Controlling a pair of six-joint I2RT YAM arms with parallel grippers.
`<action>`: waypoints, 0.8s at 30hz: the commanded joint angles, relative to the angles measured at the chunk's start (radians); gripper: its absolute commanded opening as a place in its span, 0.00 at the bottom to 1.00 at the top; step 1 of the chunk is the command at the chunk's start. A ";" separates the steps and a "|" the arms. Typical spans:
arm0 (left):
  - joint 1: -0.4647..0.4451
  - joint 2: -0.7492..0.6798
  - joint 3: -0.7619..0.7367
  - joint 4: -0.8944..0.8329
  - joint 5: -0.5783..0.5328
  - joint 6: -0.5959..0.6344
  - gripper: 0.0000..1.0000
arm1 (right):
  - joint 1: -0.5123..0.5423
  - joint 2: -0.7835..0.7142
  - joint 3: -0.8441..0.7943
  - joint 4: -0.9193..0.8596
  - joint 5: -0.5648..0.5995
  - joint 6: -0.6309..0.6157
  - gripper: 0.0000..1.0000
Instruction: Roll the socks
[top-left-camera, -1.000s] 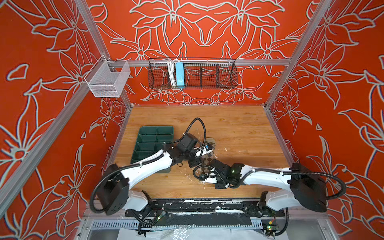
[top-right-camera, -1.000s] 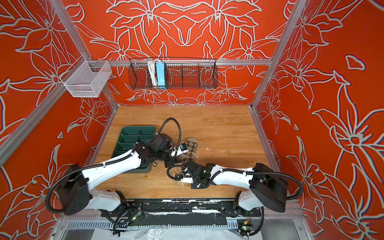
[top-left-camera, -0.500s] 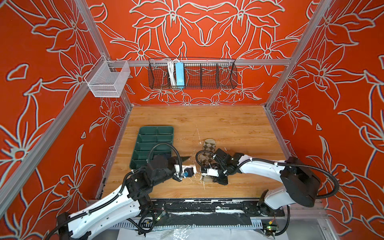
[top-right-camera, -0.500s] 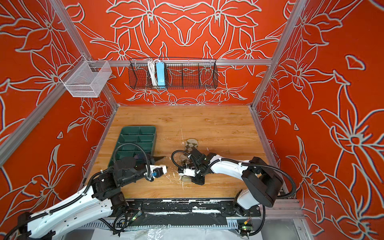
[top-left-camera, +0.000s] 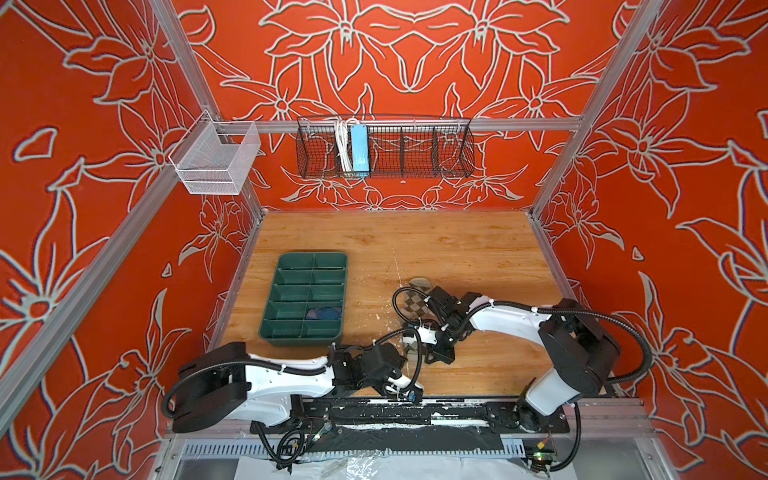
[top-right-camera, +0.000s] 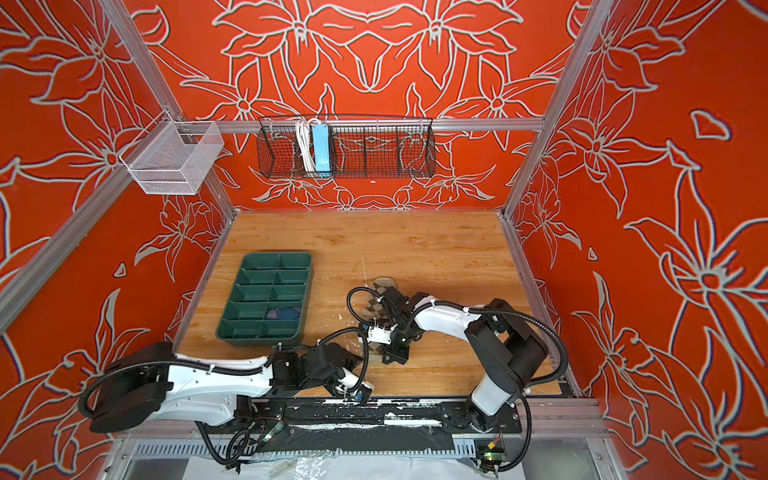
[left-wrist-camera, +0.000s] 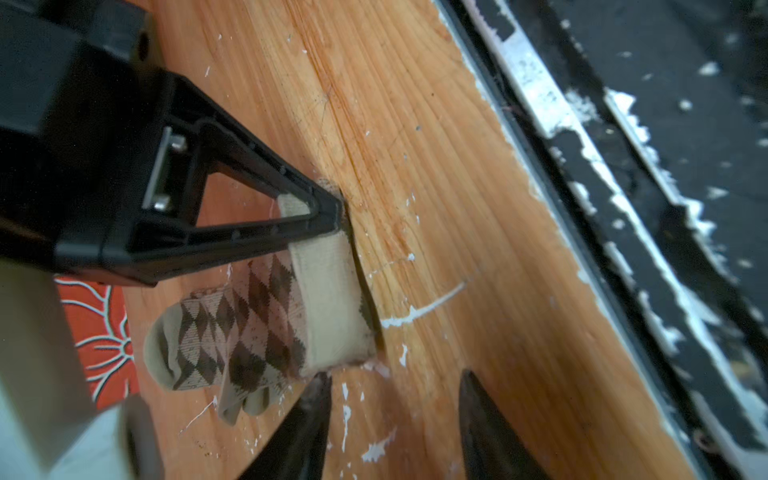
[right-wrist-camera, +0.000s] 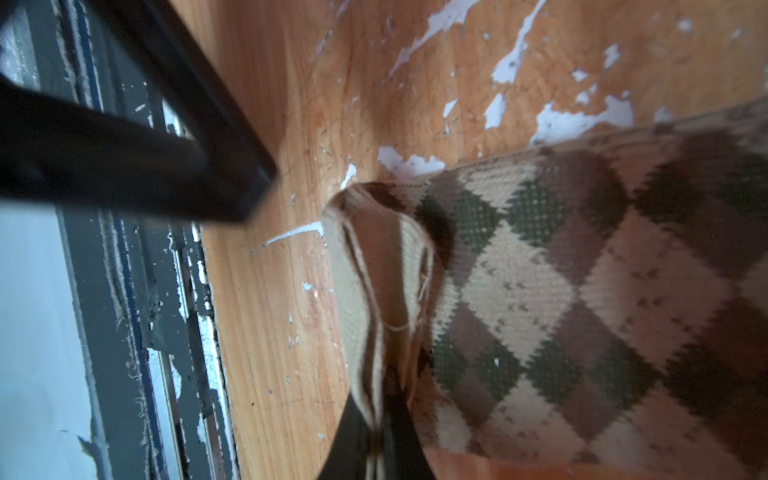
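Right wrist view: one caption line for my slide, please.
Right hand pinches the argyle sock by its beige cuff on the table.

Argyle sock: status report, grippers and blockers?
Right gripper shut on cuff of argyle sock, sock lying unrolled. Left gripper open, empty, beside the cuff. Green tray off to the side, nothing blocking.

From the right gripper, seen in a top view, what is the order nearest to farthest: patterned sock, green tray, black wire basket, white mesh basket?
1. Patterned sock, pinched in the right gripper.
2. Green tray, left on the table.
3. Black wire basket, back wall.
4. White mesh basket, left rear corner.
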 joint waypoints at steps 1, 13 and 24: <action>-0.007 0.089 0.031 0.172 -0.065 -0.061 0.47 | -0.003 0.057 -0.016 -0.056 0.013 -0.025 0.07; -0.007 0.246 0.070 0.210 -0.233 -0.167 0.12 | -0.014 0.041 -0.011 -0.030 0.047 0.012 0.10; -0.016 0.230 0.174 -0.089 -0.153 -0.327 0.00 | -0.038 -0.153 -0.050 0.047 0.164 0.074 0.20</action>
